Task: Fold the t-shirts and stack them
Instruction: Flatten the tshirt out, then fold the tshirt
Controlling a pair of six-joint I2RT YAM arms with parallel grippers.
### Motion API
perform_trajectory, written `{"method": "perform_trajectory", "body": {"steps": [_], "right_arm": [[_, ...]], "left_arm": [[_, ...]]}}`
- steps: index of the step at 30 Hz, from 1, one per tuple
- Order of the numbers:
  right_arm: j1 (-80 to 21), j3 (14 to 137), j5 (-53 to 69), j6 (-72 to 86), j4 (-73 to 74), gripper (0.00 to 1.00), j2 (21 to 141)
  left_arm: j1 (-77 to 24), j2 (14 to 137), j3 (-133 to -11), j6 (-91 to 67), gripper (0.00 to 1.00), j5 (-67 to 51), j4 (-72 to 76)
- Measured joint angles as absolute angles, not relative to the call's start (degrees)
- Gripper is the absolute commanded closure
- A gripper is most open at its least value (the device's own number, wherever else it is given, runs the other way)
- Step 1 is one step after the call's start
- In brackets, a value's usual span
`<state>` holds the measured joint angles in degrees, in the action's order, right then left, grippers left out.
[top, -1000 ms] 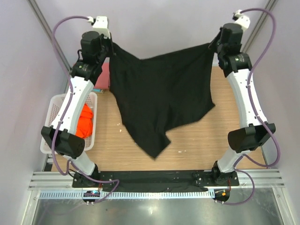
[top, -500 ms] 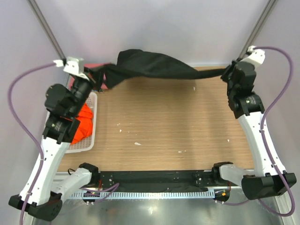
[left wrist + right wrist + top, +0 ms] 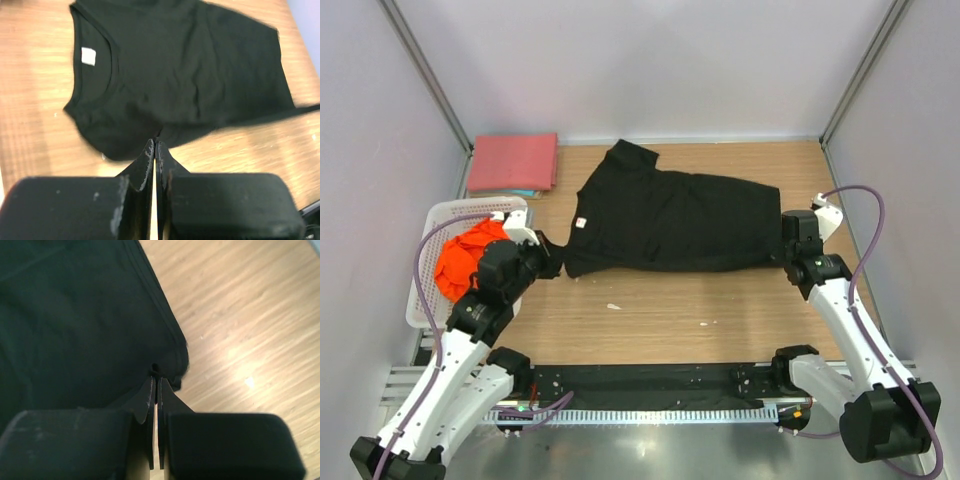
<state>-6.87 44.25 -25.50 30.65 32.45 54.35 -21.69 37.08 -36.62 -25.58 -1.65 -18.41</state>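
Two-point pinch: left gripper point(image 3: 154, 145) and right gripper point(image 3: 155, 377) clamped shut on near edge of black cloth t-shirt point(image 3: 670, 220); judged limp, light; take at hem corner, shoulder seam.

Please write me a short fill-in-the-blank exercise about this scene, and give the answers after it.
1. The black t-shirt lies only partly on the ____.
2. The orange t-shirt sits inside the white mesh ____.
3. The left gripper and the right gripper are both ____ on the black t-shirt's near edge.
Missing words: table; basket; shut.
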Motion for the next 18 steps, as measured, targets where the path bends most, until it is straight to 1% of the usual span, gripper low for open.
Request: {"method": "perform_trajectory", "body": {"steps": [3,9,14,18], "right_arm": [[-6.9,41.8,-24.7,33.9,34.0,0.99,54.5],[-6.9,39.2,-24.3,38.8,38.3,0.99,54.8],[-6.9,38.7,-24.1,41.6,40.5,0.99,54.7],[-6.9,38.3,-25.9,43.2,41.1,0.99,54.7]], "left_arm": [[-21.7,37.3,-36.6,-29.0,1.00,-1.2,-20.7],[-21.7,41.0,-35.0,-35.0,1.00,-4.1,-22.7],[-21.7,41.7,-33.9,-36.5,1.00,-2.9,-24.9],[-21.7,45.5,-35.4,-36.0,1.00,-0.8,-24.8]]}}
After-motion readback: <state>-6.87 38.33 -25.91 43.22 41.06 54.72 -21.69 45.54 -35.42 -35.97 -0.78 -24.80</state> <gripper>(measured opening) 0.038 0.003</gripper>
